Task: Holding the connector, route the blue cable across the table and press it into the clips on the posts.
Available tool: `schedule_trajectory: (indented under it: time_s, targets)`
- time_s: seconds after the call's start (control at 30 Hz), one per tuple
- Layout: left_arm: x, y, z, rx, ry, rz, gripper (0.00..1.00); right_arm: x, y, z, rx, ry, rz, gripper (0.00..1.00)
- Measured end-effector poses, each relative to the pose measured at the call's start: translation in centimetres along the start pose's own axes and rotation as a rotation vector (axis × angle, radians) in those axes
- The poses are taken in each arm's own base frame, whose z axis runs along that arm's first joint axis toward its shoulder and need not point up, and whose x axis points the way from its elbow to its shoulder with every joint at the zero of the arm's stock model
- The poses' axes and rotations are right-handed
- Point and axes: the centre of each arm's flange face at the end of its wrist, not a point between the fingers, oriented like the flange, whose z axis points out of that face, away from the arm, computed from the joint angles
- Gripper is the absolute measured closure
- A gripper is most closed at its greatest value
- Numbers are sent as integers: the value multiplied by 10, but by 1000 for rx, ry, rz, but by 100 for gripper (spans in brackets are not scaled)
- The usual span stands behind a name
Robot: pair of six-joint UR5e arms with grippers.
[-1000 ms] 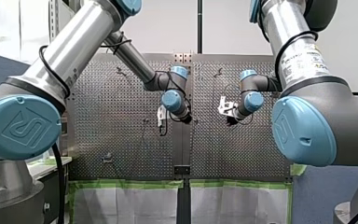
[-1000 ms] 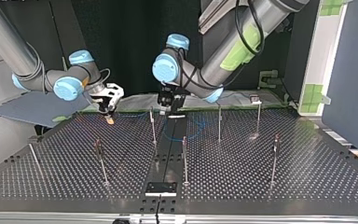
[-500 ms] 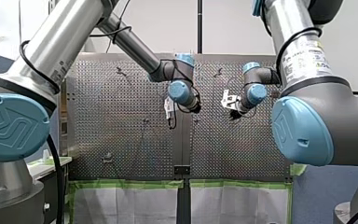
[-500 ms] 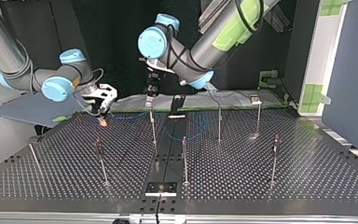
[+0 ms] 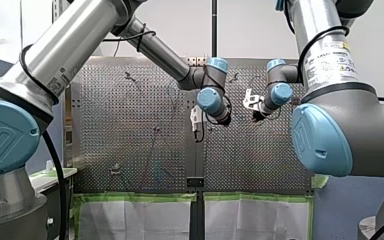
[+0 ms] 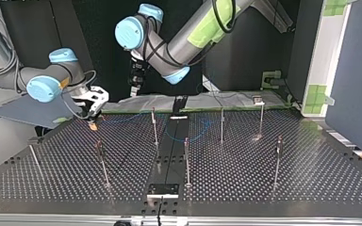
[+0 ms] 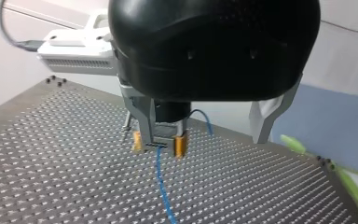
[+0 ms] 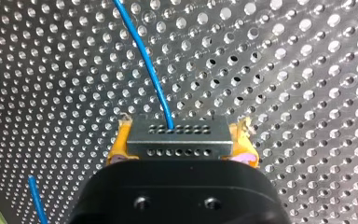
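In the right wrist view my right gripper [image 8: 182, 147] is shut on a grey metal connector [image 8: 177, 135], held between yellow pads. The blue cable [image 8: 144, 51] leaves the connector and runs ahead over the perforated table. The left wrist view faces my right gripper [image 7: 159, 143], with the cable [image 7: 163, 191] trailing toward the camera. In the top view my right gripper [image 6: 93, 123] is low over the table's back left, and the cable [image 6: 193, 137] loops near the middle posts [image 6: 154, 127]. My left gripper [image 6: 135, 84] hangs higher behind, holding nothing.
Several thin upright posts stand across the table, among them a post [image 6: 186, 160] by the black centre rail [image 6: 169, 155] and a post [image 6: 278, 160] at the top view's right. A black plate [image 6: 162, 189] lies at the near edge. White cloth lies along the far edge.
In the top view my left arm has swung up and to the left, away from the middle post. My right gripper has carried the connector further left, drawing the cable along.
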Motion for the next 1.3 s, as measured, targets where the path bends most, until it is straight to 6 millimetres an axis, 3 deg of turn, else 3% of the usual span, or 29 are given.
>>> schedule_trajectory:
  time_s: [0.43, 0.97, 1.1, 1.3]
  targets:
    - [29, -8, 25, -54, 68, 8, 0, -2, -5, 0, 31, -4, -2, 100]
    - [56, -7, 83, -129, 8, -38, 0, -3, -7, 1, 42, -6, -1, 100]
    - [51, -6, 96, -143, -27, -57, 0, -3, -7, 1, 42, -6, -1, 100]
    - [28, -11, 108, -158, -95, -92, 0, -3, -7, 1, 41, -5, -1, 100]
